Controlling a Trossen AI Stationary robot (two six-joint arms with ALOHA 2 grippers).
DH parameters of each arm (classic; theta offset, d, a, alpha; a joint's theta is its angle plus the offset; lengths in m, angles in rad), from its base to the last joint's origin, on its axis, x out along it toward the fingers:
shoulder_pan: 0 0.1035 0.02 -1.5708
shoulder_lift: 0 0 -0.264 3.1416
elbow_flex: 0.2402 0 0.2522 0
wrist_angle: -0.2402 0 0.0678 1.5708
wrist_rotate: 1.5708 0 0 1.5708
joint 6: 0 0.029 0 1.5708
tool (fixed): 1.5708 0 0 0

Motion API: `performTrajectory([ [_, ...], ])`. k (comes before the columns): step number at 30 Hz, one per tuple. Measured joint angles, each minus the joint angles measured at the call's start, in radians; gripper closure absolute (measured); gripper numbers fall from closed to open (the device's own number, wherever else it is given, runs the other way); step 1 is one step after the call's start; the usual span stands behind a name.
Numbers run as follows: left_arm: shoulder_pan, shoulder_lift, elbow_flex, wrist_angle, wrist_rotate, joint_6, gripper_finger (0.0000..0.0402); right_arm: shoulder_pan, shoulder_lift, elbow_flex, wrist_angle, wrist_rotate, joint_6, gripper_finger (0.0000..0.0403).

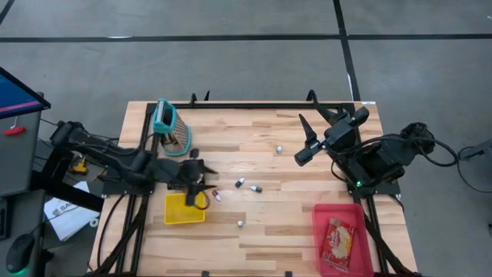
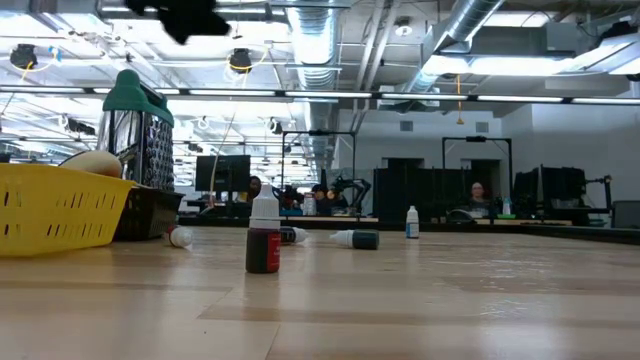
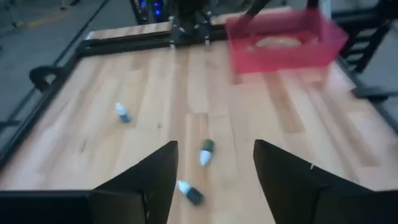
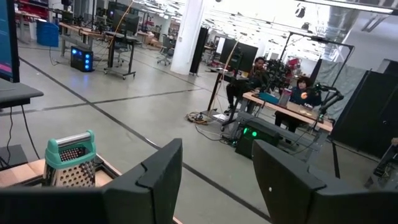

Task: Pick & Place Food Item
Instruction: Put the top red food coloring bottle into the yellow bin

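Step in hand: the pick is still to come, by my reading. My left gripper [image 1: 201, 185] hangs over the table, right of the black bin behind the yellow basket [image 1: 178, 213] near the bench's left front edge, fingers apart and empty. Food item [image 2: 95, 162] (pale, rounded) lies inside that black bin. Next move calls for a reach toward the food item. My right gripper [image 1: 307, 138] waits, fingers apart, raised near the bench's right edge.
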Motion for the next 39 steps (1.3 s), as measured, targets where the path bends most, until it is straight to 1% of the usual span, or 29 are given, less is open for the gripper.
performTrajectory([
  [2,0.054,0.072,0.050,-0.007,0.075,0.065,0.0186,0.001,0.000,0.000,-0.002,0.000,0.021,0.0216],
  [4,0.105,0.148,0.123,-0.088,0.167,0.100,0.0177,0.004,0.000,0.000,-0.003,0.000,0.038,0.0216],
  [7,0.165,0.272,0.273,-0.307,0.251,0.147,0.0164,0.008,0.000,0.000,-0.003,0.000,0.043,0.0216],
  [10,0.186,0.387,0.414,-0.547,0.298,0.304,0.0159,0.014,0.003,0.000,-0.002,0.000,0.052,0.0216],
  [13,0.175,0.480,0.499,-0.690,0.360,0.445,0.0161,0.014,0.006,0.000,-0.004,0.000,0.052,0.0216],
  [15,0.161,0.516,0.509,-0.722,0.376,0.512,0.0167,0.014,0.006,0.000,-0.005,0.000,0.052,0.0216],
  [18,0.140,0.561,0.508,-0.728,0.419,0.561,0.0180,0.013,0.006,0.000,-0.005,0.000,0.049,0.0216],
  [22,0.122,0.618,0.508,-0.724,0.426,0.630,0.0197,0.013,0.007,0.000,-0.006,0.000,0.050,0.0216],
  [28,0.125,0.712,0.508,-0.707,0.421,0.616,0.0207,0.019,0.007,0.000,-0.005,0.000,0.060,0.0216],
  [32,0.129,0.758,0.502,-0.682,0.373,0.590,0.0205,0.029,0.007,0.000,-0.004,0.000,0.073,0.0216],
  [36,0.129,0.757,0.427,-0.609,0.352,0.542,0.0204,0.035,0.007,0.000,0.000,0.000,0.075,0.0216],
  [39,0.127,0.731,0.369,-0.585,0.330,0.521,0.0208,0.041,0.007,0.000,0.002,0.000,0.075,0.0216],
])
